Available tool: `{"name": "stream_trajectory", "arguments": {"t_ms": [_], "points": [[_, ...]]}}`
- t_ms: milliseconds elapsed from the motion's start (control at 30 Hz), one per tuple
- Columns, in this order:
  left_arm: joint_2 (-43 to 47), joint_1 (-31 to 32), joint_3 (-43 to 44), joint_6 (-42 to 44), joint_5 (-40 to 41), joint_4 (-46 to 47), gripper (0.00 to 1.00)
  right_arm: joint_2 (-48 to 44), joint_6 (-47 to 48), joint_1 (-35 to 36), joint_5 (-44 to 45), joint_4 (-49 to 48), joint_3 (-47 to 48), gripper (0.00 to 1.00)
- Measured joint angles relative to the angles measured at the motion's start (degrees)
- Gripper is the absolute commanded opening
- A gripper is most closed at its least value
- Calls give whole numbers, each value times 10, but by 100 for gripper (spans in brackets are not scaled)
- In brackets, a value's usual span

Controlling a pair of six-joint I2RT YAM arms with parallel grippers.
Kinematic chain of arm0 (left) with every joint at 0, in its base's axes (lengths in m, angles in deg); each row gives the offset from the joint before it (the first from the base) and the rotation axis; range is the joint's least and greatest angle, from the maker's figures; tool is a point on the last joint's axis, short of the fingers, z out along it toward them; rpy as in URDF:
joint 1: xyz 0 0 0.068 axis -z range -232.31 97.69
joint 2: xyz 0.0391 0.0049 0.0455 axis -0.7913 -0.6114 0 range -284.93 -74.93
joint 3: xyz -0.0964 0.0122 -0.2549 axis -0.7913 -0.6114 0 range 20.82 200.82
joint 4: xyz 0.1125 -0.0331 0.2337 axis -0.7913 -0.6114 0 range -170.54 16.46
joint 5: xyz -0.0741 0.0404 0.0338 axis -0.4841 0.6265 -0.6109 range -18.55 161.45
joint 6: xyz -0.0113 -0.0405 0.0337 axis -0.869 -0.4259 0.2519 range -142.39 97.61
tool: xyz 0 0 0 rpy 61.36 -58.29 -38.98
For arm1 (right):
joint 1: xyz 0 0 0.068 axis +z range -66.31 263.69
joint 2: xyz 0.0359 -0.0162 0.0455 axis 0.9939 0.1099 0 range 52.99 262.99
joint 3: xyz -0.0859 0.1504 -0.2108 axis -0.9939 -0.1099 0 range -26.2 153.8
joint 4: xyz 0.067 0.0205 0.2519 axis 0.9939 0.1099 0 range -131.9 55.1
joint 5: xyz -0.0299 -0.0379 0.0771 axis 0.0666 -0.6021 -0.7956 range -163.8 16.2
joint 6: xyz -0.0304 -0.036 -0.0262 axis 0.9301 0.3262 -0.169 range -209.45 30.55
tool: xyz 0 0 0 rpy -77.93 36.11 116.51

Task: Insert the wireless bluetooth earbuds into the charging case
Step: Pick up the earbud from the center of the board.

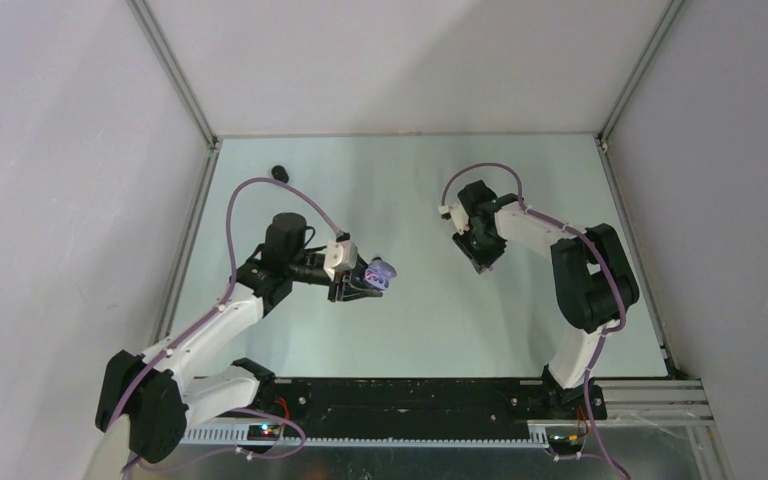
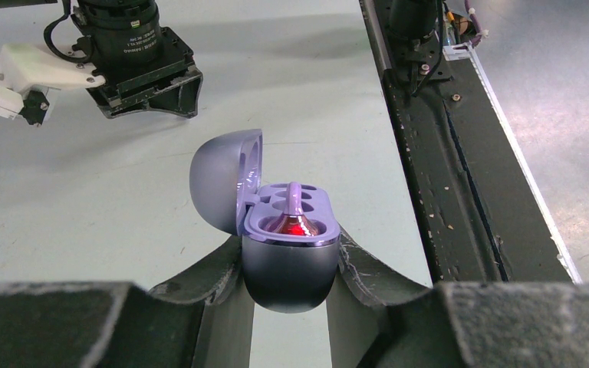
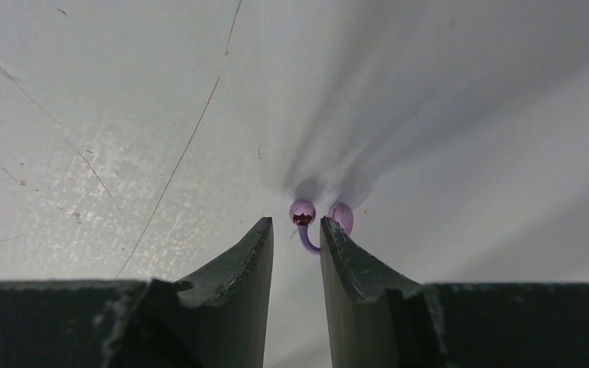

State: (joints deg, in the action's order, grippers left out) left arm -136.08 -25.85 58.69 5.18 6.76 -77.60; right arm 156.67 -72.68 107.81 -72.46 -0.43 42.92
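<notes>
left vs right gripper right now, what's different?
The left gripper is shut on the charging case, lid open. The right gripper shows a narrow gap, tips at a pale purple earbud, grip unclear. The left gripper's load is bulky and fills its jaws; the right gripper's target is tiny. Both are the same dark two-finger type.

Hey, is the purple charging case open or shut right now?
Open. The lid of the charging case stands hinged back, and the earbud wells inside show.
</notes>
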Motion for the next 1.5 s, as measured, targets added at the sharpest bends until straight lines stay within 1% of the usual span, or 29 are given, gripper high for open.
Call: {"name": "stream_trajectory", "arguments": {"t_ms": [167,300,567,767,1133,1267,1500], "points": [[0,0,0,0,0,0,0,0,14,-3,6,-8,0,29],[0,0,0,0,0,0,0,0,26,-9,11,-15,0,23],[0,0,0,0,0,0,0,0,43,-20,15,-29,0,14],[0,0,0,0,0,0,0,0,50,-25,15,-35,0,10],[0,0,0,0,0,0,0,-5,58,-31,31,-45,0,9],[0,0,0,0,0,0,0,-5,47,-52,3,-22,23,9],[-1,0,0,-1,0,1,0,-8,-3,-109,-116,40,119,10]]}}
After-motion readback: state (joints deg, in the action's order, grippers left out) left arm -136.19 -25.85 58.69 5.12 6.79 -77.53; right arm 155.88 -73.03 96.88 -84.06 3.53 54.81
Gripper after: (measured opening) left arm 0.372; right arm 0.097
